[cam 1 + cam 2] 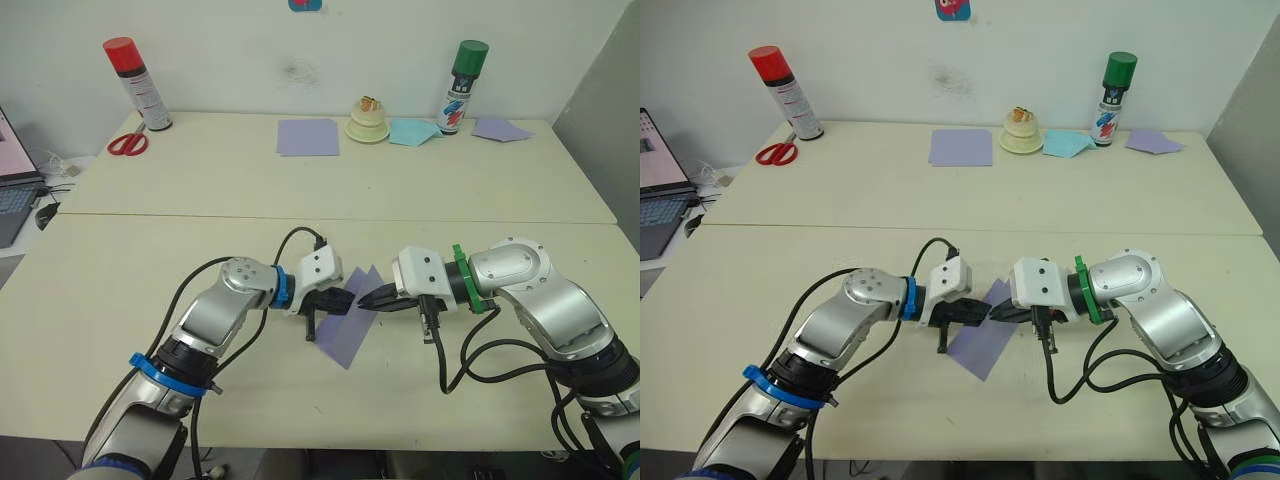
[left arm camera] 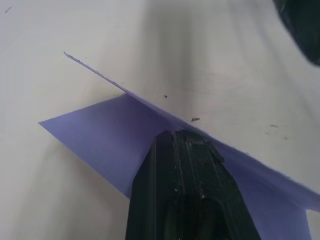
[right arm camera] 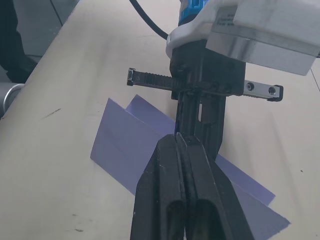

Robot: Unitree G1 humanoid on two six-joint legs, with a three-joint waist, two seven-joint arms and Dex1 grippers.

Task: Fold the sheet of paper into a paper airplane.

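The sheet of paper (image 1: 347, 328) is lavender and folded along a crease into two flaps. It is held just above the table's front middle, its lower corner toward the front edge. My left gripper (image 1: 346, 300) comes in from the left and is shut on the paper's upper part; in the left wrist view its fingers (image 2: 192, 150) pinch the fold of the sheet of paper (image 2: 100, 132). Facing it tip to tip, my right gripper (image 1: 367, 299) is shut on nothing. The right wrist view shows that gripper (image 3: 177, 140) closed in front of the sheet of paper (image 3: 122, 145), with the left gripper (image 3: 192, 112) just beyond.
Along the back stand a red-capped spray can (image 1: 135, 82), red scissors (image 1: 127, 144), a flat lavender sheet (image 1: 308, 137), a cream round object (image 1: 367, 120), pale blue paper (image 1: 413, 132), a green-capped spray can (image 1: 463, 88) and another lavender piece (image 1: 499, 128). A laptop (image 1: 15, 190) sits at far left.
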